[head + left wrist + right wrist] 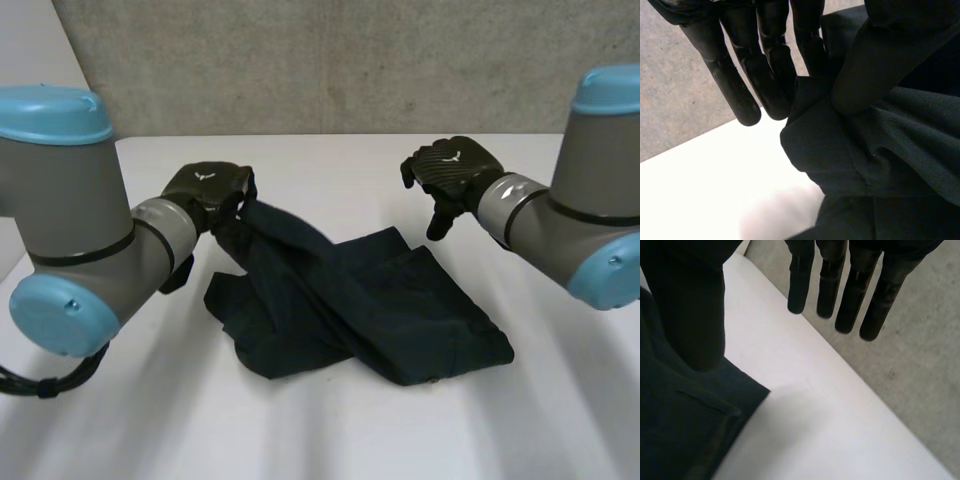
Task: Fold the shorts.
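Dark shorts in L hand (thumb pinch)

Dark shorts on white table

Left hand pinches shorts; right hand open, raised.

No word, number or brand name can be read anywhere. A small pale emblem stands on the back of the left hand, and the same mark stands on the back of the right hand. The dark shorts show no legible label.
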Robot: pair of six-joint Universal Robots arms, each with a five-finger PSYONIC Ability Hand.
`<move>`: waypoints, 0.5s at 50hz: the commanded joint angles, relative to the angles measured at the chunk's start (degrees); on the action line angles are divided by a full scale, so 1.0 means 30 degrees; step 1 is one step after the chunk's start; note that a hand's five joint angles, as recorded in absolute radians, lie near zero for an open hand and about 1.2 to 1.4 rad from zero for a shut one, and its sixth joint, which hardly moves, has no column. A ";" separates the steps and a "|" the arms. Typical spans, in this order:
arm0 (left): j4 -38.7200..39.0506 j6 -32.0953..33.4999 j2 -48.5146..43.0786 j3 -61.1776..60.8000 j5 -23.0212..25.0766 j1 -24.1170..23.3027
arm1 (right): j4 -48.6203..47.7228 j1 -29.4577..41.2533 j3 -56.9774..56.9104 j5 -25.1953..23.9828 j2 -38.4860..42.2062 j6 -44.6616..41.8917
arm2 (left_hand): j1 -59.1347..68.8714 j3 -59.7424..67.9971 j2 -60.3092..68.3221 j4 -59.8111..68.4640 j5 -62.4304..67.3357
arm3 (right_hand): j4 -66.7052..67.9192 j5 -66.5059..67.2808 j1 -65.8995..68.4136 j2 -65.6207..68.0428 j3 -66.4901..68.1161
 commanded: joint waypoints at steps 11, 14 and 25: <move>-0.1653 0.0022 0.4545 -0.2150 -0.0496 -0.0831 | 0.5436 -0.0172 0.1519 -0.1087 -0.1173 0.4587 | 0.5302 0.4017 0.4004 0.3857 0.5042 | -0.4174 -0.4185 -0.2909 -0.4102 -0.4128; -0.1800 0.0022 0.5309 -0.2325 -0.0496 -0.0977 | 0.5173 0.0003 0.2017 -0.1586 -0.0939 0.5087 | 0.5302 0.4017 0.4004 0.3857 0.5042 | -0.4174 -0.4185 -0.2909 -0.4102 -0.4128; -0.1713 -0.0007 0.5690 -0.5137 -0.0642 -0.0978 | 0.1687 0.0121 0.5034 -0.1148 -0.0294 0.3274 | 0.5302 0.4017 0.4004 0.3857 0.5042 | -0.3613 -0.3624 -0.2348 -0.3541 -0.3567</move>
